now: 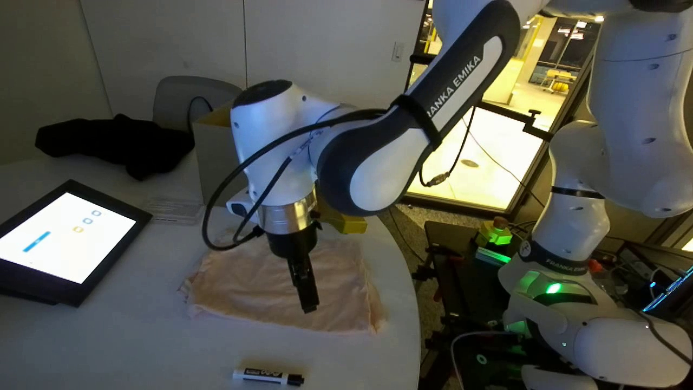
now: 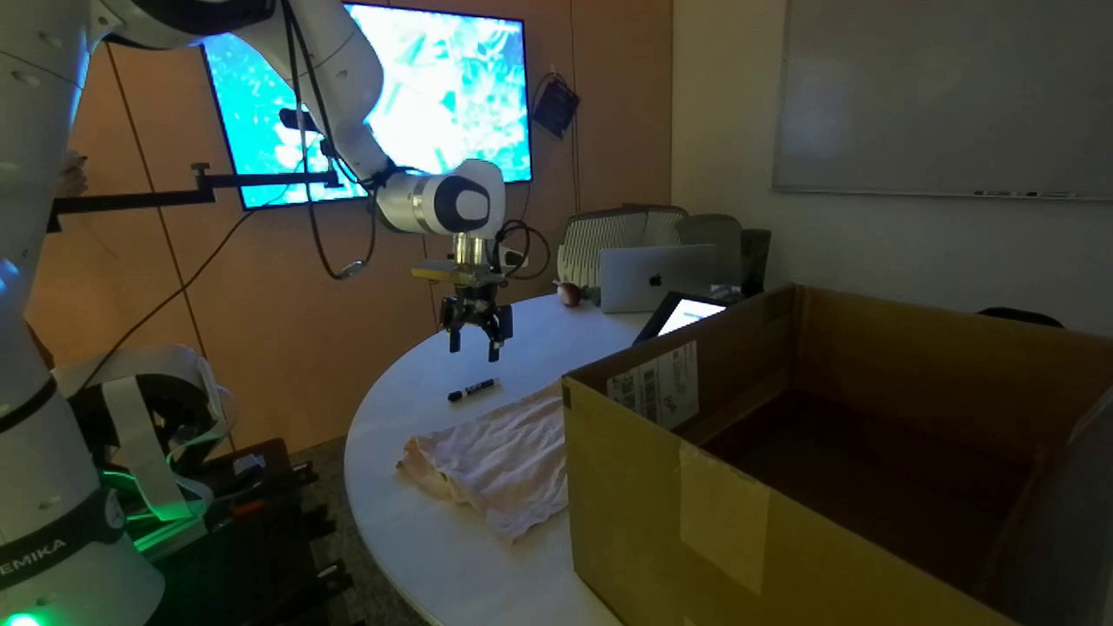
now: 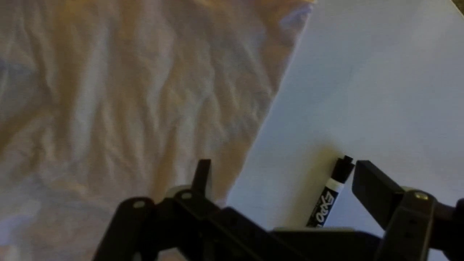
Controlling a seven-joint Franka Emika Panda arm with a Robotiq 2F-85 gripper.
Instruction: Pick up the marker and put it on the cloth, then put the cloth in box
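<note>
The marker (image 1: 268,376) is a dark-labelled pen with a black cap, lying on the white table in both exterior views (image 2: 474,389). The cloth (image 1: 243,292) is a pale pink rumpled sheet lying flat on the table (image 2: 513,461), apart from the marker. The brown cardboard box (image 2: 643,496) stands open-topped beside the cloth; it shows partly behind the arm in an exterior view (image 1: 216,157). My gripper (image 2: 475,349) is open and empty above the table. In the wrist view the marker (image 3: 326,203) appears between the open fingers (image 3: 282,166), nearer the right finger; its lower end is hidden.
A tablet with a lit screen (image 1: 65,233) lies on the table. A black bundled fabric (image 1: 119,141) lies at the back. A laptop (image 2: 656,278) and a small round object (image 2: 569,294) stand at the far side. The table's curved edge (image 1: 416,325) is near the cloth.
</note>
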